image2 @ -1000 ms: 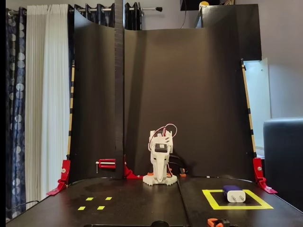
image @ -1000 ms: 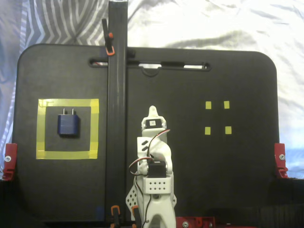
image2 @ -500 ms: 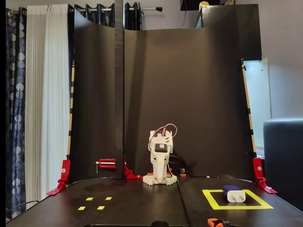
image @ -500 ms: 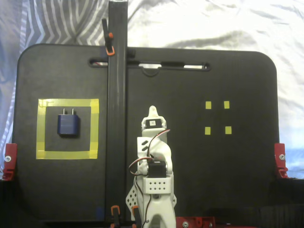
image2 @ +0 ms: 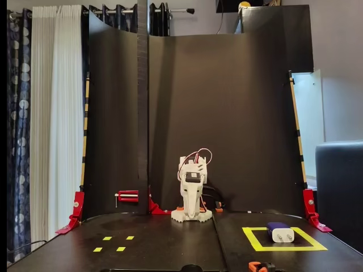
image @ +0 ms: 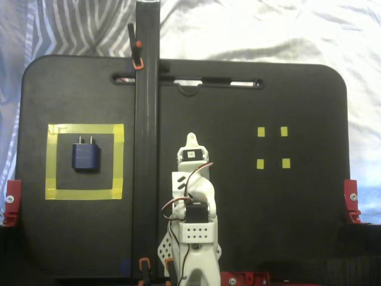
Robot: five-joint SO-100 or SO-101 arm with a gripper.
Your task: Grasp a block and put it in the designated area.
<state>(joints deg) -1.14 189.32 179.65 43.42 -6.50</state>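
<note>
The block (image: 86, 156) is lying flat inside the designated area (image: 118, 162), near its middle in the fixed view from above, prongs pointing away from the arm. The gripper (image: 190, 143) is sitting folded, well apart from the designated area; whether its jaws are parted cannot be determined.

The block (image: 86, 156) is dark blue with silvery prongs; in a fixed view its near end (image2: 281, 234) looks white. The designated area (image: 119, 162) is yellow tape around black. The arm (image: 191, 202) is white with red wires. The board (image: 250, 208) is black, with four small yellow squares (image: 273, 148) and red corner clamps (image: 351, 200).
</note>
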